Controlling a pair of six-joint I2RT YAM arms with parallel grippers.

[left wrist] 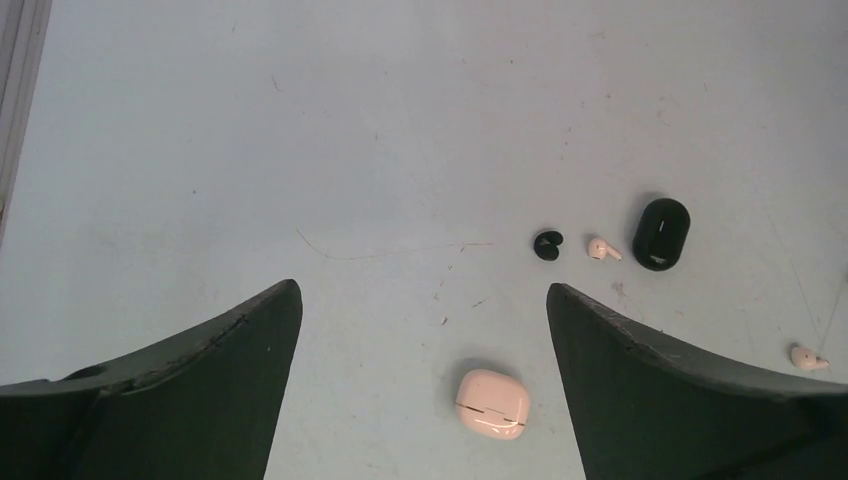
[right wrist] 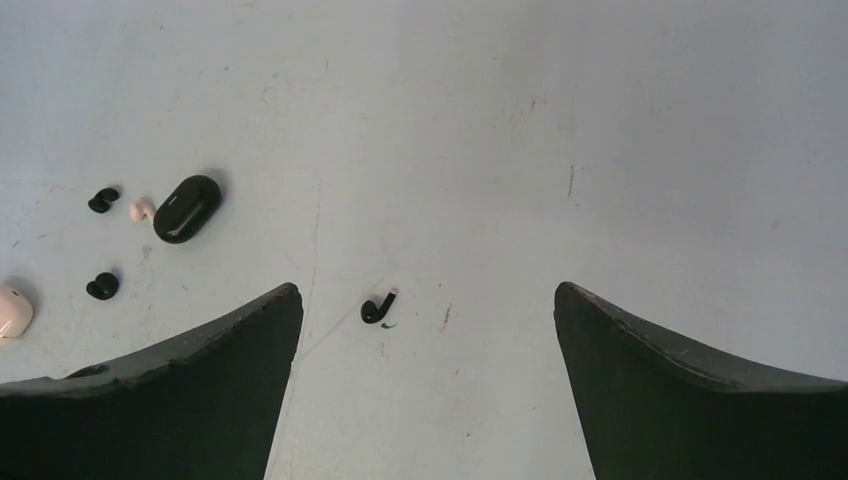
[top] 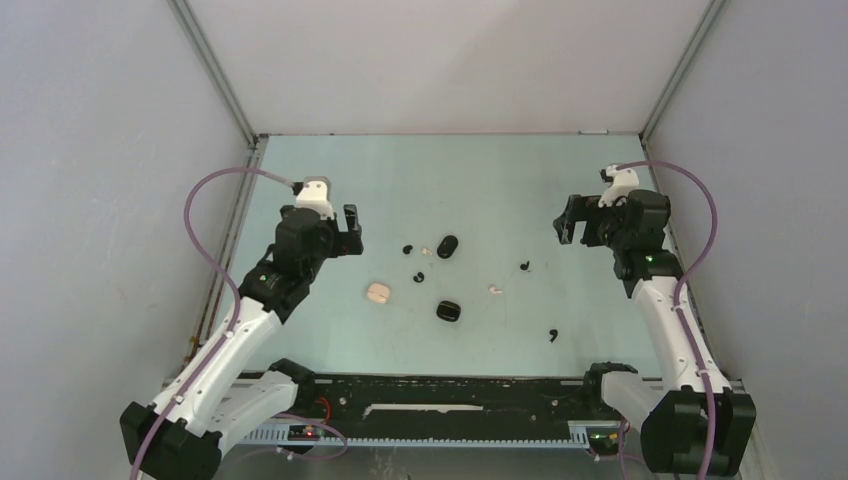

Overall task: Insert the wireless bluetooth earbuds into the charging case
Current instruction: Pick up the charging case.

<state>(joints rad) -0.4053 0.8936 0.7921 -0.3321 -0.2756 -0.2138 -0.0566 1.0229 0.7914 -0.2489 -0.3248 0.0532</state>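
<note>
- Pale green tabletop (top: 500, 180) inside grey walls, top view: both arms rise from the near edge, elbows bent. The left gripper (top: 349, 232) and right gripper (top: 568, 222) face inward, well apart. Between them lie scattered earbuds (top: 418, 276) and cases (top: 447, 311); open surface runs to the far wall.
- Left wrist: jaws spread wide, holding nothing. A whitish case (left wrist: 492, 402) sits between the fingers, a black earbud (left wrist: 547, 244) beyond. The table rail (left wrist: 15, 90) runs along the left.
- Right wrist: jaws wide, holding nothing. A stemmed black earbud (right wrist: 377, 307) lies between the fingers, with open surface ahead.

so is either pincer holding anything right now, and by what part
Nothing is held: the left pincer and the right pincer both stand open and empty.
</note>
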